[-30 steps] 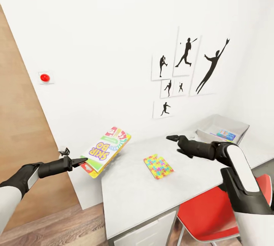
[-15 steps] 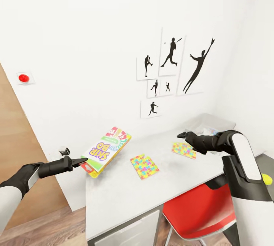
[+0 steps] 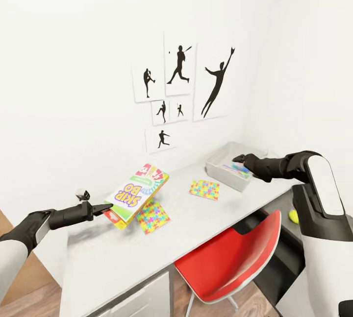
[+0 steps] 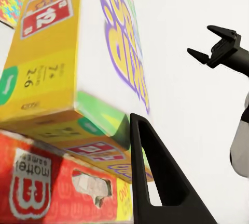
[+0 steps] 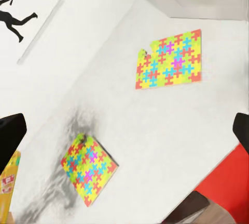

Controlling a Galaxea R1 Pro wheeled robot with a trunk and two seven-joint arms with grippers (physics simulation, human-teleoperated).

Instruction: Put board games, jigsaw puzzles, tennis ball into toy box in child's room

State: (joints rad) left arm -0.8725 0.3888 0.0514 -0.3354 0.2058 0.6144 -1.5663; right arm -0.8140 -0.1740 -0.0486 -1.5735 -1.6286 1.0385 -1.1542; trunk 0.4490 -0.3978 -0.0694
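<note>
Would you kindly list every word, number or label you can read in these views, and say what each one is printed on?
"SKIP BO": cover of the board game held in the left gripper.
"12", "2-6", "7+": yellow side of that box, left wrist view.
"mattel games", seen upside down: its red end.
Print on the game in the toy box: too small to read.
Jigsaw puzzles: no text.

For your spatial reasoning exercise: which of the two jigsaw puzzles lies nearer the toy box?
The jigsaw puzzle just beside the toy box; the other puzzle lies farther along the table.
</note>
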